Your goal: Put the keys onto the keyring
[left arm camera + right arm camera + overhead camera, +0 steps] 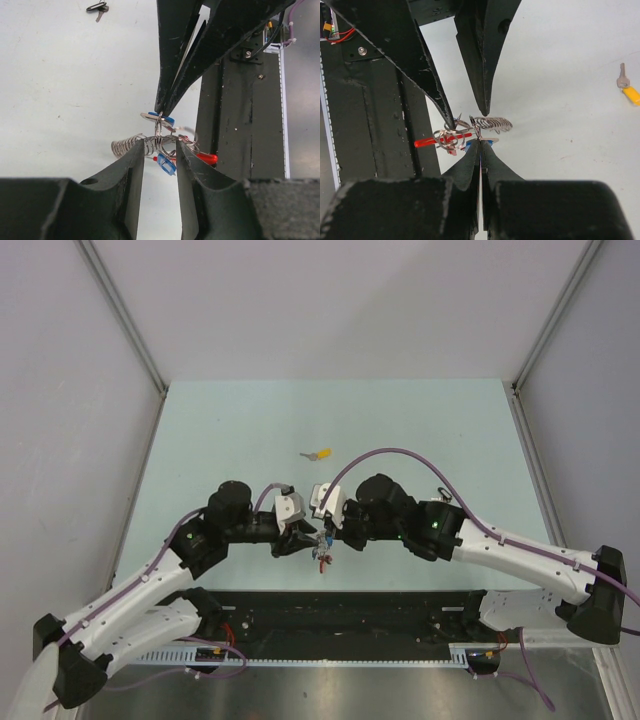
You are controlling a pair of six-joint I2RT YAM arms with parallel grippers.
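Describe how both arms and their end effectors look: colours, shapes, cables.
The left arm and right arm have white link shells, black joints and bases, and purple cables looping along them. A green light glows on the right one. The left end effector and right end effector each carry two black, scuffed fingers tapering to points.

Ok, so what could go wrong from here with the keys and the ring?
1. The right gripper pinches the blue-capped key only at its very tips, so the key could twist or slip out.
2. The left gripper, jaws open, straddles the tangled keyring and chain. Closing might clamp the wrong loop.
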